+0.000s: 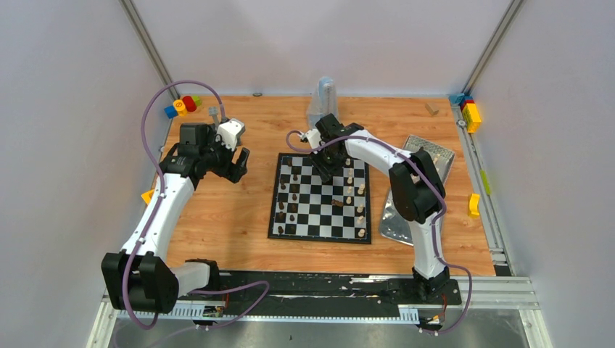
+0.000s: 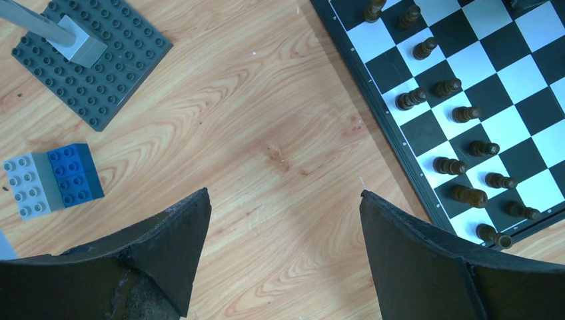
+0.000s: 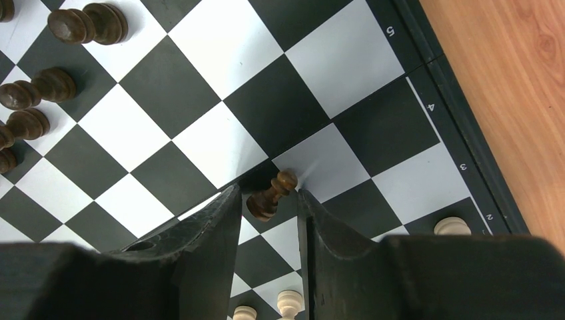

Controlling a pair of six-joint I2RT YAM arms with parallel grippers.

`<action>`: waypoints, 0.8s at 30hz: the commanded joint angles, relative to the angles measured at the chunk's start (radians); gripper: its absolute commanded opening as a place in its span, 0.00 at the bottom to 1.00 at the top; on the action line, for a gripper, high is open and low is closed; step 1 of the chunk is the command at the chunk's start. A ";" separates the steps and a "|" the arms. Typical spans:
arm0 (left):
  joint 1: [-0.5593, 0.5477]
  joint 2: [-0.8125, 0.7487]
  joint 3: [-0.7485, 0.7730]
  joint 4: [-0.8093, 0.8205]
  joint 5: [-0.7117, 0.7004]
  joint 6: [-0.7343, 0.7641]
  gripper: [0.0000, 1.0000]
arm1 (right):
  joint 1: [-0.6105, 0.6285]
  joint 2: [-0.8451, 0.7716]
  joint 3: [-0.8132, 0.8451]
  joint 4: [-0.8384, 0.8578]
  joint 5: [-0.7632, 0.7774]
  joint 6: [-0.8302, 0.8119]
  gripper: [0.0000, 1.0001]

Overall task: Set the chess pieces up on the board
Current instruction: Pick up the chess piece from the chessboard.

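Observation:
The black-and-white board (image 1: 319,238) lies mid-table. Dark pieces (image 1: 292,196) stand along its left side and cream pieces (image 1: 359,210) along its right. One dark piece (image 1: 337,203) lies on its side mid-board. My right gripper (image 1: 326,170) hovers over the board's far part. In the right wrist view it (image 3: 268,197) is part open around a tilted dark pawn (image 3: 270,195) on the board (image 3: 220,40), with cream pieces (image 3: 452,227) nearby. My left gripper (image 1: 238,165) is open and empty over bare wood (image 2: 285,197), left of the board (image 2: 506,73) and its dark pieces (image 2: 460,113).
A dark grey studded baseplate (image 2: 90,63) carrying a grey block, and a blue-and-grey block pair (image 2: 50,180), lie left of the board. Coloured blocks (image 1: 183,105) sit at the back left and yellow blocks (image 1: 471,116) at the right rail. Silver trays (image 1: 428,156) lie right of the board.

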 commanded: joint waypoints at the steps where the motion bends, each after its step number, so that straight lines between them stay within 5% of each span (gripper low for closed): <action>1: 0.007 -0.006 -0.002 0.019 0.011 0.005 0.90 | -0.003 -0.034 -0.015 0.003 0.037 -0.011 0.38; 24: 0.007 -0.008 -0.005 0.020 0.010 0.006 0.90 | -0.002 -0.044 -0.043 0.006 0.048 -0.010 0.23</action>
